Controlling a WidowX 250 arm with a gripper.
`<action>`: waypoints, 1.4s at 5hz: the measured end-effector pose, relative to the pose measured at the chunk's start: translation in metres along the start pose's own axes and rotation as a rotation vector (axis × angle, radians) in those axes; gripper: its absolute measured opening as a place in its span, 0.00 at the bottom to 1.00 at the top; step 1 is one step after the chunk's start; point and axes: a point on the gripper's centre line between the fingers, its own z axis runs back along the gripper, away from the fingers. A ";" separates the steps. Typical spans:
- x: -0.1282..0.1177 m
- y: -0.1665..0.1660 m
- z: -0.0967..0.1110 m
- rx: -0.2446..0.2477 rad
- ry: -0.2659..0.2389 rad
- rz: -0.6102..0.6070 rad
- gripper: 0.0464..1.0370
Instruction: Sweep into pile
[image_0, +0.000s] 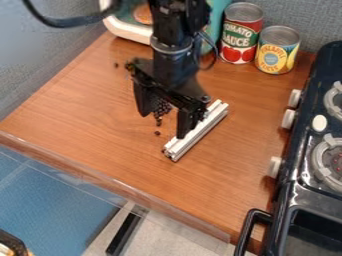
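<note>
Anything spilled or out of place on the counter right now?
Yes, stray dark bits: one at upper left and one just below the cluster by the gripper. They look odd lying apart from it. Nothing else stands out.

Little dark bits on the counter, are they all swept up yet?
Not quite. Many bits are already bunched together, so the pile looks partly made. The gripper is open in the air above the counter and seems to hold nothing. Still left: a stray bit nearer the counter's front edge, and a few behind the gripper.
</note>
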 end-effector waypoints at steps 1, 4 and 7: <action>0.006 0.000 -0.007 0.000 -0.008 0.005 0.96; 0.030 -0.003 -0.034 0.012 -0.084 -0.023 0.96; 0.046 -0.006 -0.070 0.022 -0.039 -0.031 0.90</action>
